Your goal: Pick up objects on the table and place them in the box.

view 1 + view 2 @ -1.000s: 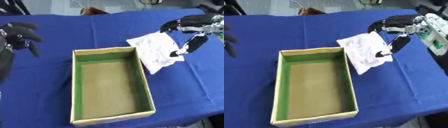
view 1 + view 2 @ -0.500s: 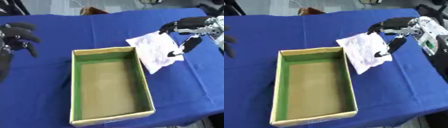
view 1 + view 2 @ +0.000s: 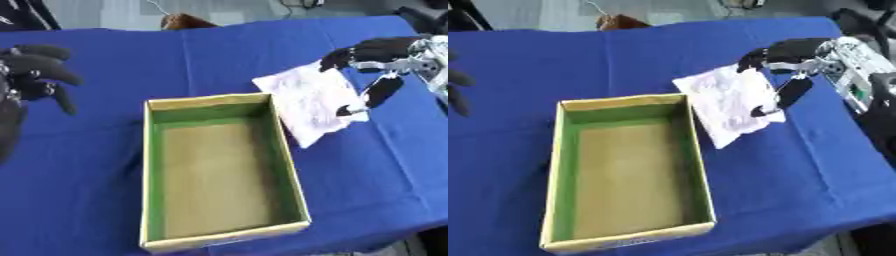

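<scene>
A blue-clothed table [image 3: 96,145] carries an open green-lined box [image 3: 219,170] and, seemingly, a white packet [image 3: 306,102].

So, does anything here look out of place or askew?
Only the white packet: it lies askew on the blue table, its edge beside the box rim. The right robot hand is at its far corner. The box is empty.
</scene>
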Available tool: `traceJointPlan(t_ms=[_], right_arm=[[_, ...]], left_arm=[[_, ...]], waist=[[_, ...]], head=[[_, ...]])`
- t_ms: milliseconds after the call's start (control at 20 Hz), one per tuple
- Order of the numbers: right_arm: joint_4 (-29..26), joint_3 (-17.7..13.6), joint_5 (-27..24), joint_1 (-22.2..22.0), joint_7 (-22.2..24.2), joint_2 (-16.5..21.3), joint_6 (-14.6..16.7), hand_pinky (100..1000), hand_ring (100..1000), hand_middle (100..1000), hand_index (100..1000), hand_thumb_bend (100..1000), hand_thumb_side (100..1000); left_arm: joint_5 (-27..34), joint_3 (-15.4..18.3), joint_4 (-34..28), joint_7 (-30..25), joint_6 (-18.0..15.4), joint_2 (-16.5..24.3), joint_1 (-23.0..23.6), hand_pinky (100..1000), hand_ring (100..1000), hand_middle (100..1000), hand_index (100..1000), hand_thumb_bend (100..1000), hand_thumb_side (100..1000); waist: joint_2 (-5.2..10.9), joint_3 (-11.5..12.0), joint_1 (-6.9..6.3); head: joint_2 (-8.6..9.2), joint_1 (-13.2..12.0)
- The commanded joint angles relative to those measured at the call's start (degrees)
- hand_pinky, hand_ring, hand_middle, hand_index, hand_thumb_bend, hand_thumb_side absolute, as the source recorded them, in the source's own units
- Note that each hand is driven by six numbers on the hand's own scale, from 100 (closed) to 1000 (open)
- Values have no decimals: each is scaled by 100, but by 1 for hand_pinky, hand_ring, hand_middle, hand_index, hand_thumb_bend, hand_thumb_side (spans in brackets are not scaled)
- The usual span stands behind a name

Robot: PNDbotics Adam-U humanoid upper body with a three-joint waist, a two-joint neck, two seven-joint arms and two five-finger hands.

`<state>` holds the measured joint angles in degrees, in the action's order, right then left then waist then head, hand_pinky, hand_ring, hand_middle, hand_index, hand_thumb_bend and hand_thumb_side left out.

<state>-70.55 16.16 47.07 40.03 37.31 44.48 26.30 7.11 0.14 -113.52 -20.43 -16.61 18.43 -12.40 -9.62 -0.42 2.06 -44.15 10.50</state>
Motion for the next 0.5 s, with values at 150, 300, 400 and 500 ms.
traceJointPlan(t_ms=[150, 300, 400, 500], right_arm=[[257, -120, 272, 155, 101, -100, 249, 730, 785, 956, 953, 572, 656], [393, -121, 401, 172, 44, -185, 294, 729, 785, 955, 952, 568, 661], [471, -117, 470, 174, 15, -228, 323, 729, 784, 955, 952, 566, 663], [529, -119, 521, 171, -14, -256, 349, 728, 783, 954, 951, 566, 663]], left_arm=[[30, -14, -108, -24, -18, 23, -91, 417, 643, 782, 786, 100, 1000], [35, -16, -108, -26, -22, 16, -104, 417, 643, 782, 786, 100, 1000], [35, -22, -108, -31, -21, 11, -108, 416, 643, 782, 786, 100, 1000], [35, -28, -108, -38, -19, 7, -111, 416, 643, 782, 786, 100, 1000]], waist=[[53, 45, -41], [40, 67, -51], [32, 76, -54], [28, 80, -55]], head=[[3, 99], [3, 110], [3, 111], [3, 110]])
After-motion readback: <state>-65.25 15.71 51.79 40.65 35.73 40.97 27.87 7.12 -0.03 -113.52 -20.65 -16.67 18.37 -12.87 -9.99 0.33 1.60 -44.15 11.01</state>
